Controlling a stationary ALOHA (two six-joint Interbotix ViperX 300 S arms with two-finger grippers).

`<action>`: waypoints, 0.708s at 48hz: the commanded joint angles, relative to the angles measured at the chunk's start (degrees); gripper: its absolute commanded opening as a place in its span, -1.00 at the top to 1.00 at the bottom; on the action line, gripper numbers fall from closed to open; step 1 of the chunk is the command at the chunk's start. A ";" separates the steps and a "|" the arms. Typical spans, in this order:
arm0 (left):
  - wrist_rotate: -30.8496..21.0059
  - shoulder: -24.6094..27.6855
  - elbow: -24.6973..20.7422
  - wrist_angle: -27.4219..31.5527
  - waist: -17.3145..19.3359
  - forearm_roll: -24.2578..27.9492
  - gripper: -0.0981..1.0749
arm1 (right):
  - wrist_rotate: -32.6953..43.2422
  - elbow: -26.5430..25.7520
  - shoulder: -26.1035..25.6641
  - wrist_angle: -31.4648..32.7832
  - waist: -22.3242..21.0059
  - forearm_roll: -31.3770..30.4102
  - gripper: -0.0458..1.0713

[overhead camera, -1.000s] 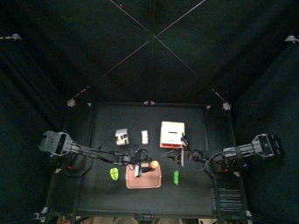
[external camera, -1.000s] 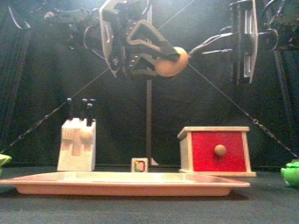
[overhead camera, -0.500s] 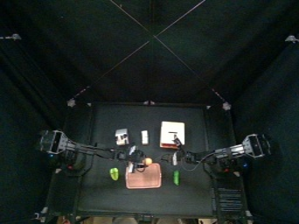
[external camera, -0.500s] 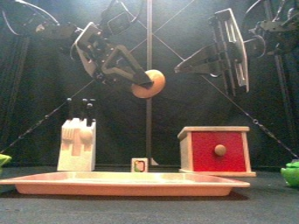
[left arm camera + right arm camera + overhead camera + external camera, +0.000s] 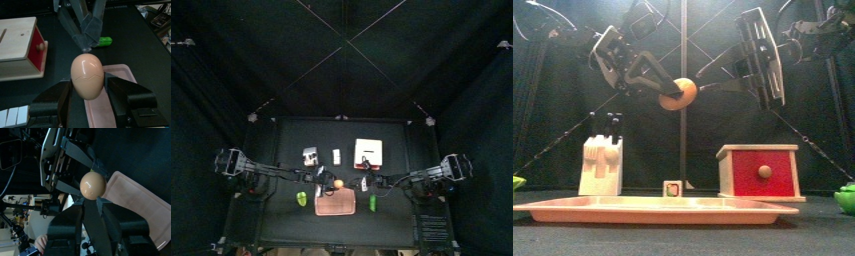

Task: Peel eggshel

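Below, the pink tray (image 5: 647, 208) is seen lying flat on the black table (image 5: 291, 135), and the egg (image 5: 87, 75) is held in the air above it. On the table behind the tray are set a wooden box with a red front (image 5: 762, 171), a pale wooden block (image 5: 601, 166) and a very small cube (image 5: 673, 187); a bright green piece (image 5: 105, 40) lies beside the tray. The egg is clamped between the jaws of the left gripper (image 5: 88, 95), which are closed against its sides. Its shell is tan-orange and smooth, and a jagged crack is seen running across its middle. The right gripper (image 5: 95, 203) is placed at the egg's far end, its fingers opening; the shell is not pinched between them.
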 commanded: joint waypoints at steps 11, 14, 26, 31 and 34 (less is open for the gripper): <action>0.09 0.62 -1.23 -3.96 -0.09 0.18 -0.07 | -0.18 -3.08 2.11 -0.18 0.00 -0.53 -0.62; 0.09 0.97 -1.23 -4.39 -0.09 0.18 -0.07 | -0.18 -3.78 2.72 -0.09 -0.09 -0.88 -0.63; 0.09 2.29 -1.85 -5.10 -0.09 0.26 -0.07 | -0.18 -5.62 4.13 -0.18 -0.18 -1.58 -0.63; 0.09 2.72 -2.20 -5.10 -0.18 0.18 -0.07 | -0.18 -5.80 4.31 -0.09 -0.26 -1.58 -0.63; 0.09 2.90 -2.37 -5.10 -0.18 0.26 -0.07 | -0.18 -5.71 4.39 -0.18 -0.26 -1.58 -0.63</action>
